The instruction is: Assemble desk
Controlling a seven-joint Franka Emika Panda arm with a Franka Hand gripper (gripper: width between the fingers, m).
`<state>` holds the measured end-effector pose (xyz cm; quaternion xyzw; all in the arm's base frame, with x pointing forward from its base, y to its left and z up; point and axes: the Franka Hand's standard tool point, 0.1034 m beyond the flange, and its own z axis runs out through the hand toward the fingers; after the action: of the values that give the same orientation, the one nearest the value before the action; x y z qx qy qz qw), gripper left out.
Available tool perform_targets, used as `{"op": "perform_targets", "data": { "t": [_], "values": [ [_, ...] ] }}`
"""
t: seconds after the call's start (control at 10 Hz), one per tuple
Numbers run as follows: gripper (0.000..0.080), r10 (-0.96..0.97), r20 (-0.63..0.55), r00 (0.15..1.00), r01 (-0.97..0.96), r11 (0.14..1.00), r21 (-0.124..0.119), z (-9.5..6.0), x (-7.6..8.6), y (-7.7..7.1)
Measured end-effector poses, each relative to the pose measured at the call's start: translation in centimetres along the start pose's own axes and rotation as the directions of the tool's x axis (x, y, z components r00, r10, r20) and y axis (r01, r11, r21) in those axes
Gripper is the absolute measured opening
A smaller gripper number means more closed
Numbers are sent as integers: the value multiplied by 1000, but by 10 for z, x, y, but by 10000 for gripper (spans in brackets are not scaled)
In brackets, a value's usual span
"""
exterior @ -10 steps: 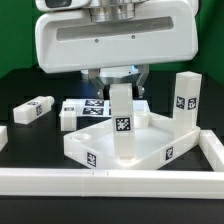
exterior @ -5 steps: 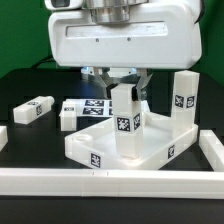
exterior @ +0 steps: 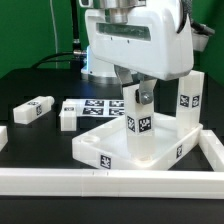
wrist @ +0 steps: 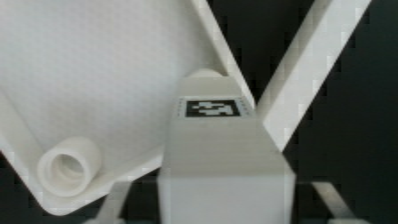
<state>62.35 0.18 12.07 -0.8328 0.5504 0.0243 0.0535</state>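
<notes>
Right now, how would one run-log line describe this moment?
hand: shut on leg | leg: upright over desk top | second leg: upright at desk top corner | seated: cannot tell

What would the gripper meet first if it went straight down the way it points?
The gripper, shut on a leg, points down. The leg's lower end would reach the desk top first, probably inside its rim; depth is unclear.
</notes>
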Motion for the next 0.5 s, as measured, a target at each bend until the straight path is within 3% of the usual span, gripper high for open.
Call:
{"op": "perform_targets", "data": {
  "t": [0.2, 0.4, 0.5],
  "values": [
    [291, 125, 2, 992, -125, 992, 1, 0, -1, -1],
    [291, 134, 2, 991, -134, 991, 1, 0, -2, -1],
    [493, 123, 2, 992, -123, 992, 1, 0, -2, -1]
  ]
}}
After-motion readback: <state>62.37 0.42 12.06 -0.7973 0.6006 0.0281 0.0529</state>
